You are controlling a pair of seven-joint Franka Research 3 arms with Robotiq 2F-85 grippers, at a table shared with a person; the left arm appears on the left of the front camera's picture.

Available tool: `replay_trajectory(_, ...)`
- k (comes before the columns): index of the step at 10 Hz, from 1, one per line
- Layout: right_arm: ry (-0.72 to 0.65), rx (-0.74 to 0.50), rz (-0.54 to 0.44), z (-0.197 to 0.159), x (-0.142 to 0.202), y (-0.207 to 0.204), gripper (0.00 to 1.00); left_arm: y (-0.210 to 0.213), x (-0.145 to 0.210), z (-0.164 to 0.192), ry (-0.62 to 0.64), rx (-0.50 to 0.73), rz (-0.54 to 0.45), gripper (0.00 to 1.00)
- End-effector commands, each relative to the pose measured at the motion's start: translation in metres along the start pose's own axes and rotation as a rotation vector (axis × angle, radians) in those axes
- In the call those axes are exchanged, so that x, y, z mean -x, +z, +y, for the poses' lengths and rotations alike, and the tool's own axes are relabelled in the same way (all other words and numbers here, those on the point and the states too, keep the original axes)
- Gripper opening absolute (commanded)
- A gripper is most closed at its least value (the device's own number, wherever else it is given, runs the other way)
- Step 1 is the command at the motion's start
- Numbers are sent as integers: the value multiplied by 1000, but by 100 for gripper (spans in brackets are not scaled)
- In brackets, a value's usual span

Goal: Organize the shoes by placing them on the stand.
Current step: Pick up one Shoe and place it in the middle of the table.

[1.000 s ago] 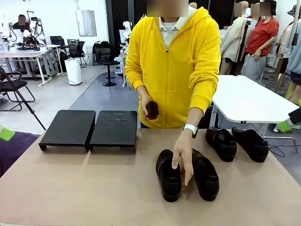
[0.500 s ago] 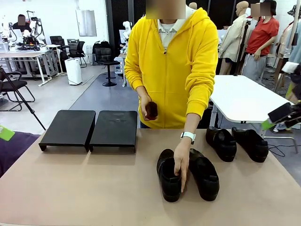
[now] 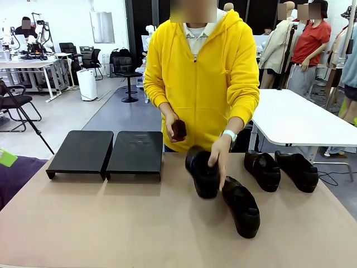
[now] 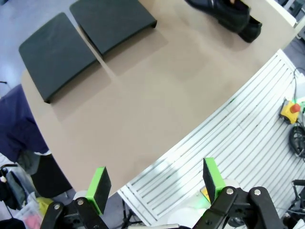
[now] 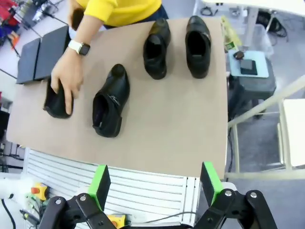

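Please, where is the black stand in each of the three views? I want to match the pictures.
Front view: the stand is left of centre, its two sections side by side.
Left wrist view: the stand is at upper left, lying diagonally.
Right wrist view: the stand is at the upper left edge.
Shared landmark: the beige table beneath it.

place: lab, open hall | signs: white work table [image 3: 295,120] at right; black office chairs [image 3: 127,67] upper left; tripod [image 3: 28,124] left edge; emergency-stop box [image 4: 290,109] on white slatted platform

stand [image 3: 83,149] top free | person's hand [image 3: 218,160] w/ shoe [image 3: 202,176] blocks table [image 3: 111,223] ctr
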State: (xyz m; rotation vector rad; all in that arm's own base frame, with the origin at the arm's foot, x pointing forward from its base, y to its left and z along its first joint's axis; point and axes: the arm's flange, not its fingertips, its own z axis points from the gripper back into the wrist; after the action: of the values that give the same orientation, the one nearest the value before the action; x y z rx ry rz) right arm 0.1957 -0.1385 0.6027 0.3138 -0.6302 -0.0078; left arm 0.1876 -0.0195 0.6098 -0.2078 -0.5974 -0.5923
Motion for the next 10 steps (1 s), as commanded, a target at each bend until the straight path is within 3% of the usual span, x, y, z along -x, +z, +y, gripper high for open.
replay_trajectory(1, 18, 78, 17, 18, -19, -43, 100, 0, -1, 1, -5, 8, -6, 100)
replay_trajectory(4, 99, 164, 39, 48, -80, -136, 100, 0, -1, 1, -5, 8, -6, 100)
replay_trajectory(5, 94, 252, 25, 54, -87, -165, 100, 0, -1, 1, -5, 8, -6, 100)
replay_trajectory(6, 105, 227, 37, 58, -85, -187, 100, 0, -1, 1, -5, 8, -6, 100)
replay_trajectory(7, 137, 38, 159, 73, -72, -176, 100, 0, -1, 1, -5, 8, -6, 100)
replay_trajectory(8, 134, 191, 45, 64, -82, -173, 100, 0, -1, 1, -5, 8, -6, 100)
replay_trajectory(10, 139, 156, 90, 71, -79, -195, 100, 0, -1, 1, -5, 8, -6, 100)
